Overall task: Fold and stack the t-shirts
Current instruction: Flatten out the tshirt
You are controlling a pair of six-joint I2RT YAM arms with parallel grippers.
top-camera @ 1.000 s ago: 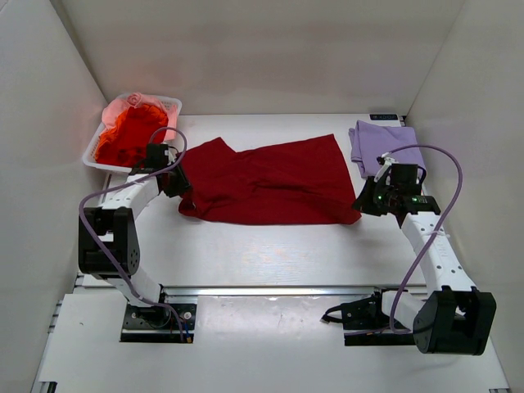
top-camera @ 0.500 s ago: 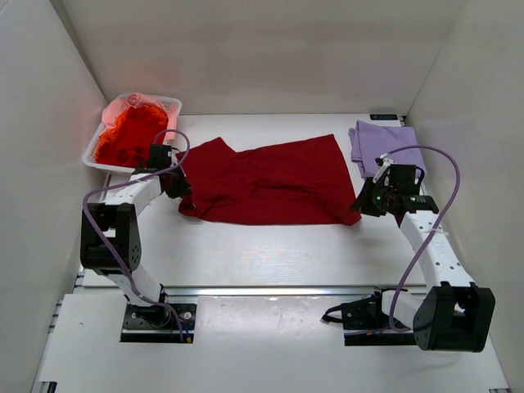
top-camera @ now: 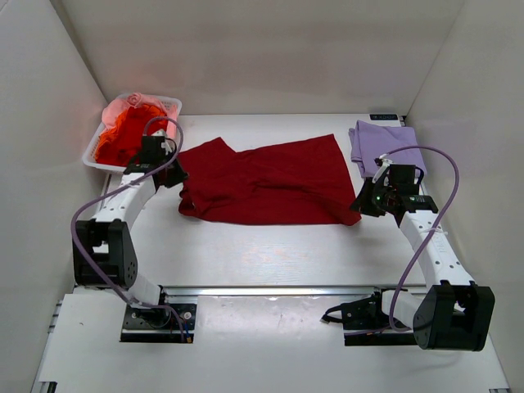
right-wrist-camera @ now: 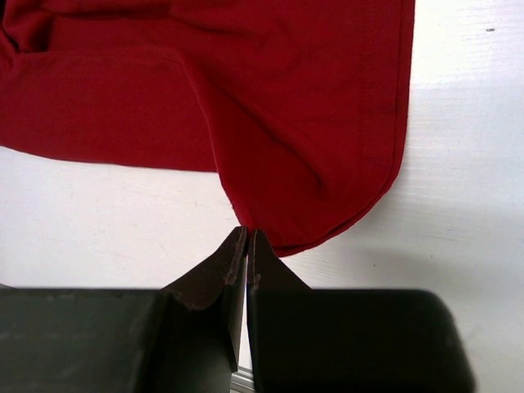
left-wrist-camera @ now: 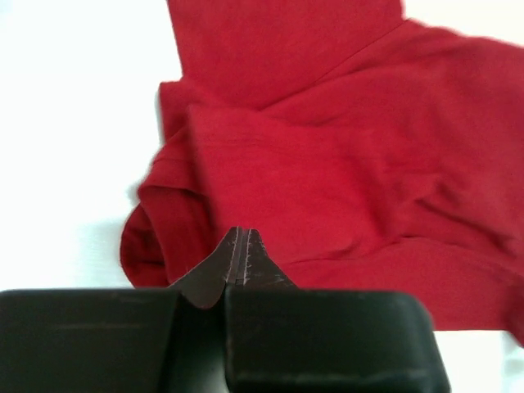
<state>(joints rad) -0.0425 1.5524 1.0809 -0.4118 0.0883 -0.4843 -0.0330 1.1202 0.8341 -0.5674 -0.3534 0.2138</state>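
Left fingers (left-wrist-camera: 238,250): shut and empty above the bunched edge of the dark red t-shirt (top-camera: 270,180); right fingers (right-wrist-camera: 246,246): pinched on its hem corner. Shirt lay spread on the counter (top-camera: 262,254) between them. Step judged: only right corner gripped; next needed the left fingers to open and grip the shirt.

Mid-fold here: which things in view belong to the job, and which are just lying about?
Job: dark red t-shirt; lavender t-shirt; orange-red and pink shirts, still in a heap.
Lying about: white basket holding that heap.
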